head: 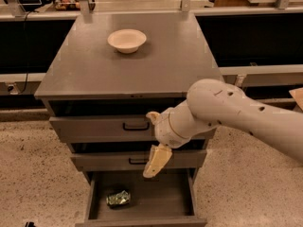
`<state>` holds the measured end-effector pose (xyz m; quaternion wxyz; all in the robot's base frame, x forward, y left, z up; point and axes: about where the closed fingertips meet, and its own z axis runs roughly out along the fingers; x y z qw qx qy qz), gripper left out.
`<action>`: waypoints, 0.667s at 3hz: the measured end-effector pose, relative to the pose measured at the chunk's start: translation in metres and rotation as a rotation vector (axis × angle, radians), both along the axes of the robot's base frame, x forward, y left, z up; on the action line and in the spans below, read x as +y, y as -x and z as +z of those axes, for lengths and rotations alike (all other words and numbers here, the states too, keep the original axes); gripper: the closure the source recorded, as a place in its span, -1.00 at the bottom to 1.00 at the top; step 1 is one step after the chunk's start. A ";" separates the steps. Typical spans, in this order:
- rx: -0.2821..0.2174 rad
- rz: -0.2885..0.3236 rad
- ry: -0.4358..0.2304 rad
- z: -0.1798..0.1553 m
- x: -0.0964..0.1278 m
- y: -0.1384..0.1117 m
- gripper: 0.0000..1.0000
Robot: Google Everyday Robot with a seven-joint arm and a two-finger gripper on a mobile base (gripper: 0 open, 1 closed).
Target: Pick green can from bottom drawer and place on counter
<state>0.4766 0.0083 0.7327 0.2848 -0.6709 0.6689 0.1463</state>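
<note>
The green can [118, 198] lies on its side in the open bottom drawer [142, 211], toward its left. My gripper [156, 161] hangs in front of the middle drawer, above the bottom drawer and up and to the right of the can, not touching it. Its cream fingers point down. The counter [142, 60] is the broad grey top of the cabinet, well above the gripper.
A cream bowl [127, 40] sits on the counter near its back. Two grey drawers with black handles [136, 126] stand slightly open above the bottom one. My white arm [236, 115] reaches in from the right. Speckled floor surrounds the cabinet.
</note>
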 end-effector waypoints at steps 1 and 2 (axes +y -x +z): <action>0.090 0.014 -0.030 -0.060 0.001 0.012 -1.00; 0.047 0.026 -0.161 -0.117 0.014 0.005 -1.00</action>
